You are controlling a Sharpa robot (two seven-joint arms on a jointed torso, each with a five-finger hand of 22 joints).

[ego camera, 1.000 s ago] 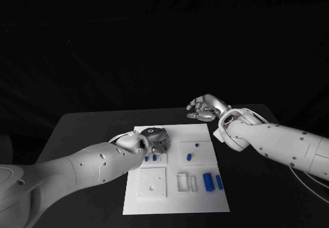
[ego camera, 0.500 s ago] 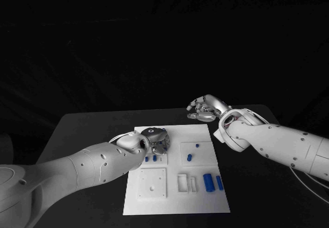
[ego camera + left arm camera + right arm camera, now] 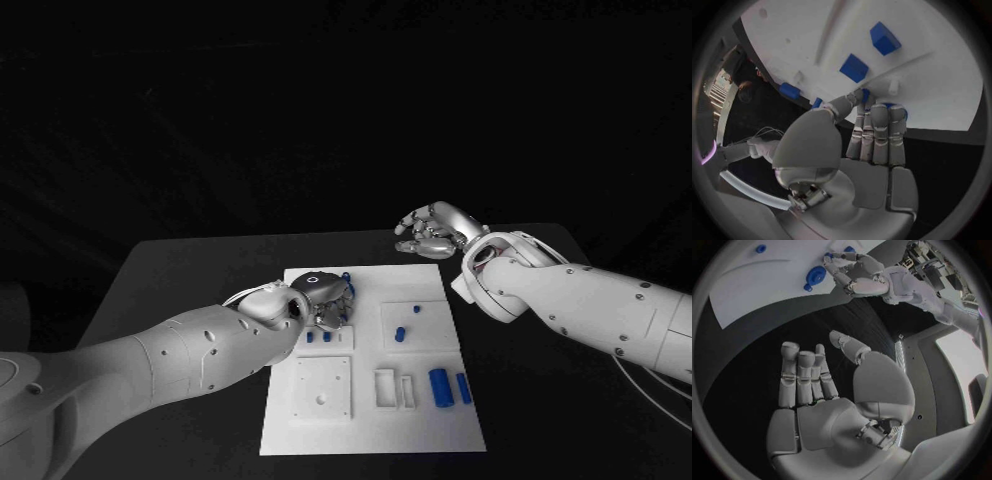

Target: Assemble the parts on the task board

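Silver left hand (image 3: 323,298) reaches down over the far left part of the board (image 3: 433,425), fingers (image 3: 879,131) close together and bent, their tips touching a small blue part (image 3: 865,95); I cannot tell if they hold it. Right hand (image 3: 437,229) hovers beyond the board's far edge, fingers loosely apart, holding nothing.

A robotics lab or test cell is showing here, set up like a dark studio: black backdrop is hanging behind a black table (image 3: 188,270), and a white task board (image 3: 368,425) with small blue parts (image 3: 438,380) is lying on it as a bench fixture. Racks of equipment (image 3: 932,265) and loose cabling are standing at the room's edge.
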